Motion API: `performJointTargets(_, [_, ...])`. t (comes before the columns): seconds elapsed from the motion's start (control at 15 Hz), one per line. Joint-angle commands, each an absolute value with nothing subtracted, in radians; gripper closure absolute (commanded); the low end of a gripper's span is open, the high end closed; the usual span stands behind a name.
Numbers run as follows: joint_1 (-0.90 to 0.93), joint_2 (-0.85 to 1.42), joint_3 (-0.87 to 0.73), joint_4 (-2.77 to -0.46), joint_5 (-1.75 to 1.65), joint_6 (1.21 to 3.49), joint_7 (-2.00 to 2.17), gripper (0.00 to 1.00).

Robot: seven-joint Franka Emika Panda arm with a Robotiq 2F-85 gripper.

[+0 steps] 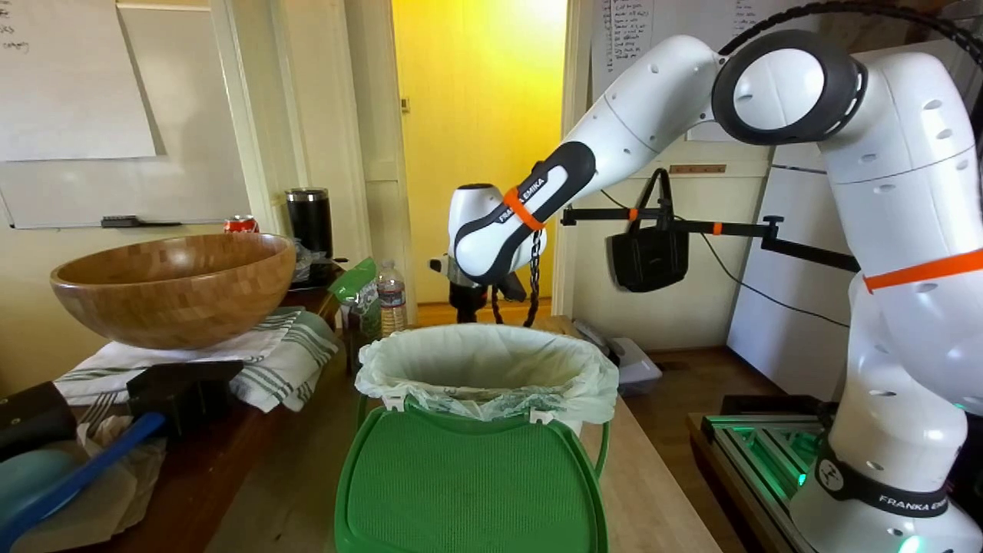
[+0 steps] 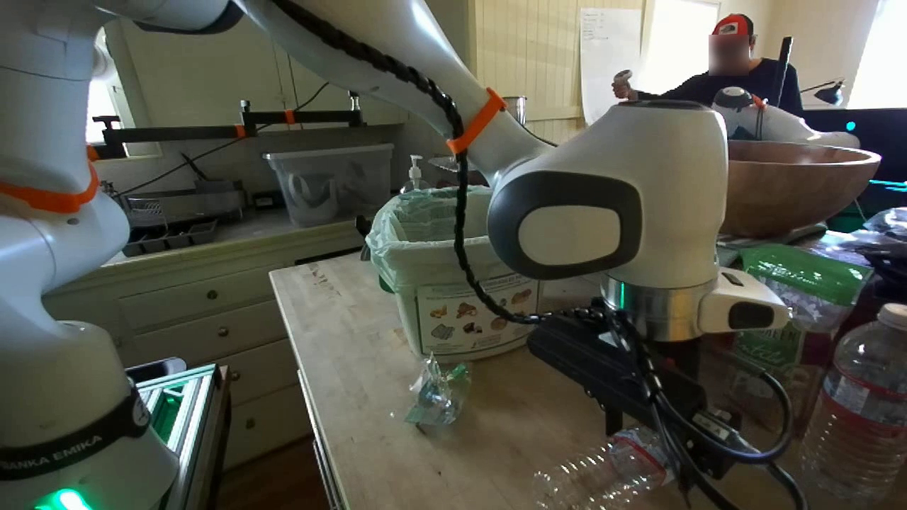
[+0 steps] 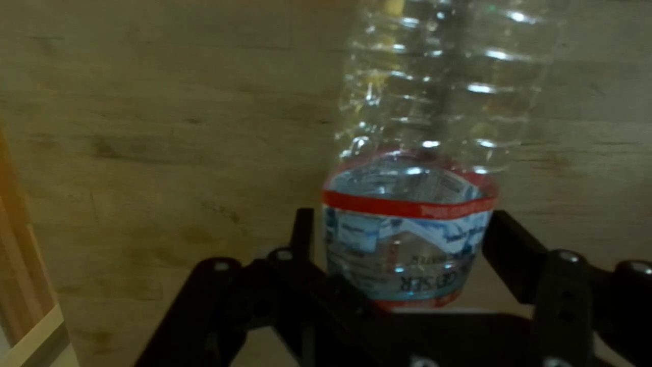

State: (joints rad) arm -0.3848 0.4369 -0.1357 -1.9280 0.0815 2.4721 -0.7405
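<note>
A clear plastic bottle with a red-edged label [image 3: 407, 244] lies on its side on the wooden table [image 3: 153, 153]. It also shows in an exterior view [image 2: 592, 471], partly behind cables. My gripper [image 3: 402, 219] is open around its labelled part. A thin gap shows between the left finger and the bottle; the right finger is close against its side, and I cannot tell whether it touches. In an exterior view the gripper [image 1: 468, 302] is low behind the bin, its fingers hidden. A crumpled clear wrapper [image 2: 439, 393] lies on the table between the bin and the bottle.
A bin with a pale green liner [image 1: 491, 353] and open green lid [image 1: 472, 484] stands on the table. An upright water bottle [image 2: 857, 411] and a green pouch [image 2: 801, 283] stand beside the gripper. A wooden bowl [image 1: 177, 292] sits on towels. A person [image 2: 751, 78] is behind.
</note>
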Motion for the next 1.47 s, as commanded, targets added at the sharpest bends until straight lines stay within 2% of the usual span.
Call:
performJointTargets(0.0, [-0.401,0.472,-0.119,-1.873,0.076,2.375,-0.756,0.46])
performJointTargets(0.2, [-0.403,0.470,-0.118,-1.849,0.082,2.321,-0.762,0.63])
performJointTargets(0.4, [-0.401,0.452,-0.118,-1.843,0.086,2.299,-0.767,0.66])
performJointTargets(0.53, [-0.396,0.436,-0.118,-1.854,0.081,2.300,-0.768,0.58])
performJointTargets(0.67, [-0.391,0.423,-0.116,-1.865,0.078,2.305,-0.768,0.45])
performJointTargets(0.73, [-0.388,0.415,-0.116,-1.871,0.075,2.307,-0.768,0.43])
performJointTargets(0.93, [-0.372,0.379,-0.120,-1.891,0.060,2.309,-0.750,0.57])
performJointTargets(1.07, [-0.364,0.358,-0.122,-1.896,0.054,2.306,-0.750,0.75])
performJointTargets(1.33, [-0.348,0.321,-0.127,-1.907,0.043,2.300,-0.743,0.86])
performJointTargets(1.4, [-0.343,0.307,-0.128,-1.913,0.038,2.300,-0.741,0.84])
